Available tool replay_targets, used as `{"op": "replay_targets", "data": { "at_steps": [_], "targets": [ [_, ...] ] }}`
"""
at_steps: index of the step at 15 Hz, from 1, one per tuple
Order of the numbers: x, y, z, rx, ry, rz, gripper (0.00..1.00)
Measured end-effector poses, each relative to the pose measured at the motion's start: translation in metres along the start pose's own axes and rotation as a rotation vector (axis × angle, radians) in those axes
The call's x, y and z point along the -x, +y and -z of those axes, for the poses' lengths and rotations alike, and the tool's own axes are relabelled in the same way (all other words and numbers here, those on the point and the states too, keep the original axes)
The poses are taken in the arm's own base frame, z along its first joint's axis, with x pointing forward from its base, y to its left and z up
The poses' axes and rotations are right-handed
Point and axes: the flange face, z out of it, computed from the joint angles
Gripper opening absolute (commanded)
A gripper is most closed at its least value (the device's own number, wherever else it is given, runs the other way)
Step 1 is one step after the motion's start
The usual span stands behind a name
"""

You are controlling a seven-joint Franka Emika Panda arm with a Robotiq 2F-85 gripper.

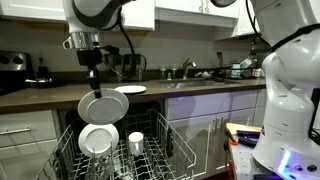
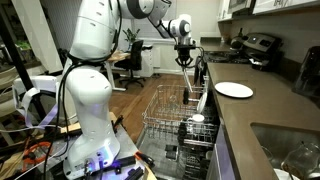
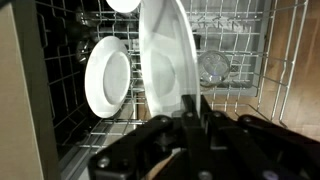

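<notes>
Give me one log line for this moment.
gripper: shut on white plate | position: over dishwasher rack | in rack: second plate, cup | on counter: third plate

My gripper (image 2: pixel 185 62), closed on a plate (image 2: pixel 202 98), hangs over the dishwasher rack (image 2: pixel 165 115); a second plate (image 2: pixel 234 90) lies on the counter (image 2: pixel 250 125).

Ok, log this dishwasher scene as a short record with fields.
gripper: black Robotiq gripper, shut on the rim of a round white plate
held plate: hangs above the grey wire dishwasher rack, not in a slot
in rack: second round white plate, standing on edge; clear drinking glass
counter: third white plate, flat on the dark countertop
</notes>
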Motion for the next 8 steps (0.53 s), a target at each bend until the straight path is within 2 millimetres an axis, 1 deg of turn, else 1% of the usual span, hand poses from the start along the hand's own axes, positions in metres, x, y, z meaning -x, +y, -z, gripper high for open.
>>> {"op": "replay_targets", "data": {
  "at_steps": [2, 8],
  "targets": [
    [0.000, -0.008, 0.009, 0.042, -0.021, -0.015, 0.07],
    [-0.002, -0.032, 0.027, 0.161, -0.077, -0.053, 0.07]
  ]
}}
